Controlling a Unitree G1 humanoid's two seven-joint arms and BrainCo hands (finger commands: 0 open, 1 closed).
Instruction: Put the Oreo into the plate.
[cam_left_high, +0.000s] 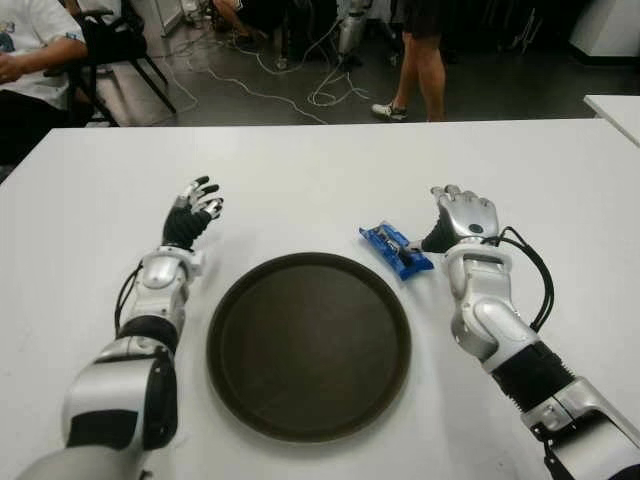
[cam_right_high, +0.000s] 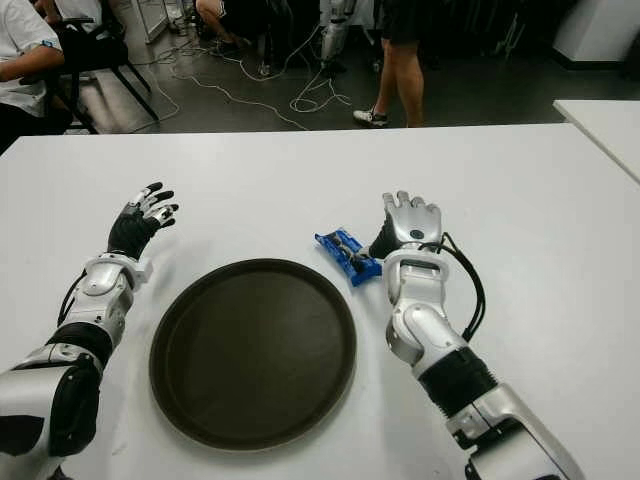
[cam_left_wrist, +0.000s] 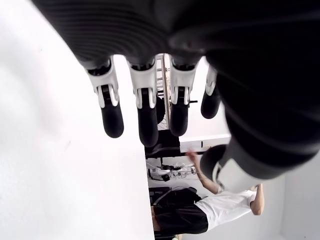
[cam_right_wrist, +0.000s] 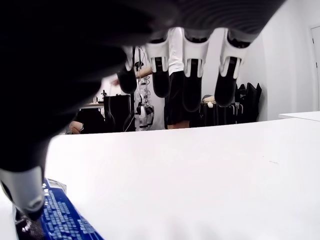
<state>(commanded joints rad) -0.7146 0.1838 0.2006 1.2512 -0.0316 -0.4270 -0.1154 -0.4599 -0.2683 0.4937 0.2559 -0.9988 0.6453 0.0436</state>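
A blue Oreo packet (cam_left_high: 395, 248) lies flat on the white table (cam_left_high: 300, 170), just beyond the upper right rim of the round dark plate (cam_left_high: 308, 345). My right hand (cam_left_high: 462, 213) sits immediately right of the packet, fingers stretched out and holding nothing; its thumb tip (cam_right_wrist: 27, 202) shows right at the packet's (cam_right_wrist: 60, 220) edge in the right wrist view. My left hand (cam_left_high: 195, 205) is left of the plate, fingers spread (cam_left_wrist: 145, 117) and empty.
People sit and stand beyond the table's far edge, with chairs and cables on the floor. Another white table corner (cam_left_high: 615, 108) shows at far right.
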